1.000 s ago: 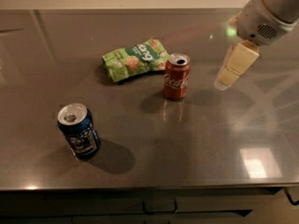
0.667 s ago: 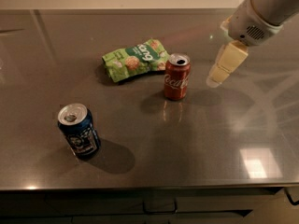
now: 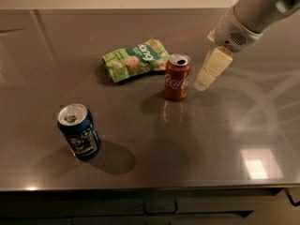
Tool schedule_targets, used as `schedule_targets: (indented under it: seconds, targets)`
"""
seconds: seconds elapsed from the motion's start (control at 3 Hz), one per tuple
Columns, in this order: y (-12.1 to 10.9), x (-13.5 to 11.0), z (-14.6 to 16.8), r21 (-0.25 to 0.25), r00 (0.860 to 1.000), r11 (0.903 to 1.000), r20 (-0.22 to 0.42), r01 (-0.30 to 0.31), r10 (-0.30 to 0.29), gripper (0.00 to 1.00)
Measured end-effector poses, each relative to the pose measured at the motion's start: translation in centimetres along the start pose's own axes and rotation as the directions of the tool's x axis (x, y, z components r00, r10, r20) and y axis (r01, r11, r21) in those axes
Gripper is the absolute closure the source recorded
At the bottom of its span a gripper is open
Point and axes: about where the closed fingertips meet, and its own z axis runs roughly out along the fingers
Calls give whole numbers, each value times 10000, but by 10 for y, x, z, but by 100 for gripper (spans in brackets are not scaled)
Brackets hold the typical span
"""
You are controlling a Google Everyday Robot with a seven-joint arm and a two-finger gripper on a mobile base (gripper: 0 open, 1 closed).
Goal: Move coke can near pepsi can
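The coke can (image 3: pixel 177 77), red with white script and a silver top, stands upright near the middle of the grey table (image 3: pixel 197 144). The pepsi can (image 3: pixel 78 131), dark blue with a silver top, stands upright at the front left, well apart from it. My gripper (image 3: pixel 205 80) hangs from the white arm at the upper right. It is just to the right of the coke can, at about can height, and does not touch it.
A green snack bag (image 3: pixel 136 60) lies flat just behind and left of the coke can. The table's front edge (image 3: pixel 150 187) runs along the bottom, with dark drawers below it.
My gripper has moved left and down, from well right of the coke can to close beside it. The cans and the bag have not moved.
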Motion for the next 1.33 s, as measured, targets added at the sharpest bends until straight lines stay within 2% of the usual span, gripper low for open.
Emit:
schedule_targets:
  seconds: [0.67,1.0,1.33]
  targets:
    - [11,-26,25,-932,9986,9955,527,138,-89,0]
    - [14,-34,33,-1166,9972,9929,728,235,-151,18]
    - [19,-38,38,-1398,9958,9897,896,314,-190,42]
